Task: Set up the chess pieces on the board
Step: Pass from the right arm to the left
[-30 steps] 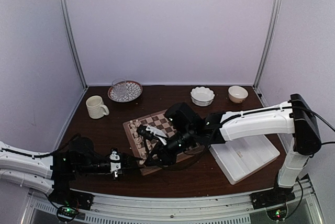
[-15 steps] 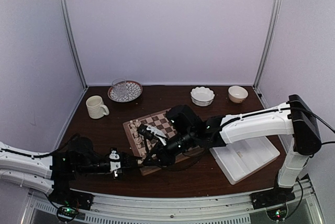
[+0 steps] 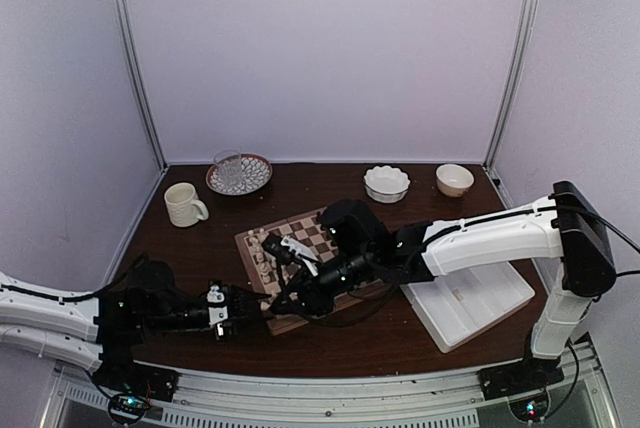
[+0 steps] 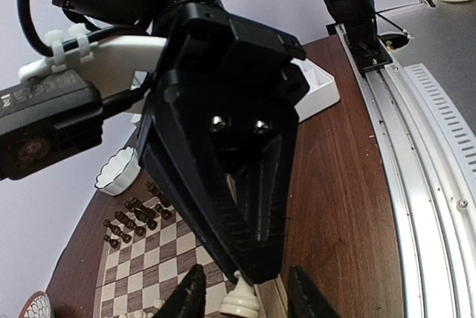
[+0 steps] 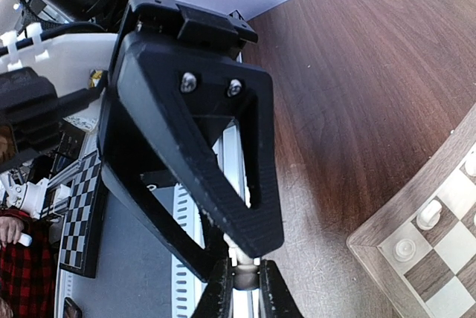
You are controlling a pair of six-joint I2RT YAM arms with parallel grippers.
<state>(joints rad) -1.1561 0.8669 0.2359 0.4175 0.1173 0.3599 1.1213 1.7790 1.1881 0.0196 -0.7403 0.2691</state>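
The wooden board (image 3: 312, 236) lies mid-table, with cream-white chess pieces (image 3: 262, 254) along its left side. My right gripper (image 3: 286, 300) is over the board's near-left corner. It is shut on a white chess piece (image 4: 242, 300), which shows pinched between its fingertips in the right wrist view (image 5: 244, 272). My left gripper (image 3: 268, 311) meets it tip to tip. It is open, and its fingers (image 4: 190, 297) stand on either side of the held piece without touching it. In the left wrist view the board (image 4: 141, 262) carries dark brown pieces (image 4: 132, 214).
A mug (image 3: 183, 204) and a glass on a patterned plate (image 3: 238, 174) stand back left. Two white bowls (image 3: 386, 183) (image 3: 454, 179) stand at the back right. A white tray (image 3: 468, 300) lies right of the board. A metal rail (image 4: 416, 169) runs along the table's near edge.
My left gripper has opened a little wider. The right gripper has shifted slightly with the piece still in it.
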